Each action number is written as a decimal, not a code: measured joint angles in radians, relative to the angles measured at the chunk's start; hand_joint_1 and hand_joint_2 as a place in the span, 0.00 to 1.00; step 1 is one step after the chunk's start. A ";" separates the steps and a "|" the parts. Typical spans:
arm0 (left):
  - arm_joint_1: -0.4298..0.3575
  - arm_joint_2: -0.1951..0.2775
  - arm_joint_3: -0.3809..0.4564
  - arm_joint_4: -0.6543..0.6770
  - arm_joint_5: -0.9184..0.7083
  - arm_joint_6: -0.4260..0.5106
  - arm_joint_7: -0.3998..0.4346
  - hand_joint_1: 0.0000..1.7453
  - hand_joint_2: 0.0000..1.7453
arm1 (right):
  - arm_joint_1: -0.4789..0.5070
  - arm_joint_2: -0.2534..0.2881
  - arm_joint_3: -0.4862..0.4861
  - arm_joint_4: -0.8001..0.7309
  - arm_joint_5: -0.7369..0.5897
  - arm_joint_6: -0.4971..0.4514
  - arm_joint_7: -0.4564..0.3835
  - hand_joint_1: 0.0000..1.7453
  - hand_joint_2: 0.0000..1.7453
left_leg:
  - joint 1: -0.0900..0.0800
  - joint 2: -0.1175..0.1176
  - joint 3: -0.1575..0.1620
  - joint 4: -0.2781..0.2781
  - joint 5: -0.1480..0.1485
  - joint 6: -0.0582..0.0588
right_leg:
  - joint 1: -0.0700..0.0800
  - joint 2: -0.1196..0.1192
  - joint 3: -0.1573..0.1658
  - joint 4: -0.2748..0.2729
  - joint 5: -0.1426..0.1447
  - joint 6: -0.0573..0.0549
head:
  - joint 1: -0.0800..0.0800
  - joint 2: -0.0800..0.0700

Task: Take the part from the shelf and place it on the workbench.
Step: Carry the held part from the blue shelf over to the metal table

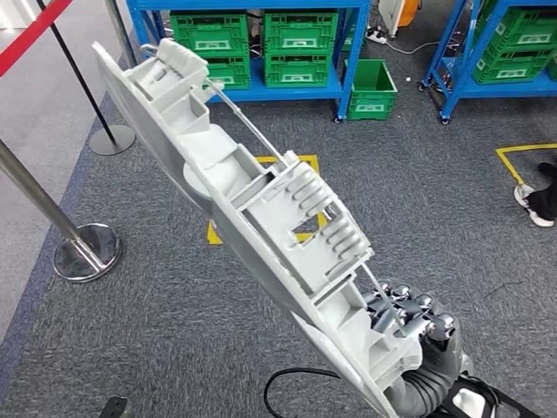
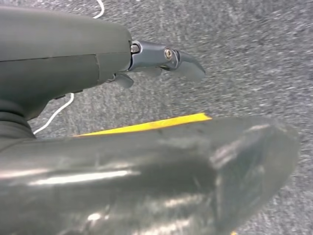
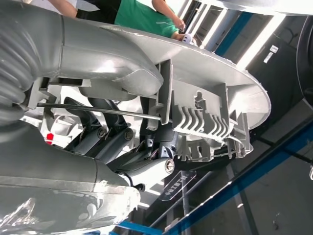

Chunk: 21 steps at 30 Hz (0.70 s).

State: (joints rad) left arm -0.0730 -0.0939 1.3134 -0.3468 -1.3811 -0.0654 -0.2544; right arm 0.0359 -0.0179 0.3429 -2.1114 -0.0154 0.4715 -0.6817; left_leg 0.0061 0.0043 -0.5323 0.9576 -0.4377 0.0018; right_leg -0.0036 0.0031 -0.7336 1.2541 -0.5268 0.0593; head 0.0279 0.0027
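The part is a long, pale grey moulded plastic panel with ribs, box-shaped pockets and a thin metal rod along its ribbed face. In the head view it is held clear of the floor, tilted, running from the lower right of the picture up toward the upper left, ribbed face turned up toward the camera. Its lower end sits in the right hand, whose dark metallic fingers are curled around the panel's edge near the end. In the right wrist view the same part lies across that hand, with the thick grey thumb pressed on one face and the darker fingers wrapped against the ribbed face; the part is clamped between them.

The left hand appears in the left wrist view over the floor. One dark finger extends straight out and nothing is in its grasp; the fingers are apart.

Below the part is grey carpet floor with yellow tape markings. A chrome post with a round base stands at the left, and a second post with a dark base stands beyond it. At the far side are blue shelves carrying green crates, with one green crate on the floor just beside the shelf leg. A person's shoe is at the right edge. In the right wrist view a person in a green top stands beyond the part.
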 joint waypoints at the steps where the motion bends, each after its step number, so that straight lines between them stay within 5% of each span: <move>1: 0.000 0.001 0.000 0.000 -0.001 0.001 0.000 0.00 0.00 | 0.000 0.000 -0.001 0.000 0.001 0.000 -0.001 1.00 1.00 | -0.001 0.000 -0.014 0.000 0.010 0.000 | 0.000 0.000 -0.003 0.047 -0.007 0.000 | 0.000 0.000; 3: 0.001 0.001 0.000 0.001 -0.002 0.003 0.000 0.00 0.00 | 0.001 0.000 -0.003 0.000 0.000 0.001 -0.002 1.00 1.00 | -0.002 0.003 -0.039 0.002 0.028 -0.002 | 0.001 -0.001 0.039 0.039 0.042 -0.003 | 0.000 0.000; 5: 0.001 0.001 0.000 0.001 -0.002 0.004 0.000 0.00 0.00 | -0.002 0.000 -0.005 0.000 -0.004 0.004 -0.004 1.00 1.00 | -0.004 0.008 -0.057 0.005 0.044 -0.008 | 0.004 -0.021 0.138 -0.087 0.077 -0.008 | 0.001 0.000; 7: 0.003 0.002 0.000 0.002 -0.002 0.005 0.000 0.00 0.00 | -0.007 0.000 -0.008 -0.001 -0.012 0.011 -0.006 1.00 1.00 | -0.007 0.016 -0.064 0.009 0.054 -0.017 | 0.010 -0.044 0.222 -0.218 0.050 -0.019 | 0.001 0.000; 8: 0.004 0.003 0.000 0.003 -0.002 0.006 0.000 0.00 0.00 | -0.009 0.001 -0.011 -0.003 -0.015 0.015 -0.007 1.00 1.00 | -0.008 0.022 -0.065 0.010 0.059 -0.022 | 0.014 -0.047 0.238 -0.252 0.034 -0.026 | 0.001 0.000; 11: 0.004 0.006 0.000 0.004 -0.003 0.008 0.000 0.00 0.00 | -0.013 0.007 -0.026 -0.012 -0.023 0.026 -0.011 1.00 1.00 | -0.005 0.031 -0.072 0.019 0.052 -0.040 | 0.014 -0.025 0.228 -0.264 0.046 -0.051 | 0.000 0.000; 13: 0.004 0.008 -0.001 0.006 -0.003 0.009 0.000 0.00 0.00 | -0.016 0.014 -0.035 -0.019 -0.025 0.032 -0.012 1.00 1.00 | -0.003 0.018 -0.103 0.096 -0.011 -0.051 | 0.011 -0.011 0.217 -0.265 0.062 -0.063 | -0.004 0.000; 16: 0.004 0.012 -0.001 0.007 -0.003 0.010 0.000 0.00 0.00 | -0.017 0.023 -0.052 -0.025 -0.028 0.037 -0.012 1.00 1.00 | -0.003 0.007 -0.174 0.287 -0.106 -0.056 | 0.012 0.014 0.195 -0.264 0.080 -0.068 | -0.007 0.000; 18: 0.004 0.015 -0.001 0.007 -0.002 0.011 0.000 0.00 0.00 | -0.016 0.027 -0.067 -0.029 -0.030 0.042 -0.013 1.00 1.00 | -0.003 0.005 -0.155 0.280 -0.081 -0.053 | 0.012 0.033 0.187 -0.264 0.087 -0.065 | -0.006 0.000; 21: 0.004 0.019 -0.001 0.007 -0.002 0.011 0.000 0.00 0.00 | -0.016 0.035 -0.092 -0.041 -0.035 0.048 -0.013 1.00 1.00 | 0.000 -0.034 -0.039 0.086 0.000 -0.043 | 0.013 0.058 0.180 -0.262 0.093 -0.058 | -0.006 0.000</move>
State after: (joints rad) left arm -0.0695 -0.0745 1.3127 -0.3399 -1.3835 -0.0542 -0.2545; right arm 0.0196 0.0174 0.2510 -2.1525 -0.0504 0.5195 -0.6943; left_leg 0.0063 -0.0302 -0.5709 1.0439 -0.4380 -0.0411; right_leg 0.0096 0.0614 -0.5537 0.9922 -0.4340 0.0017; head 0.0218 0.0027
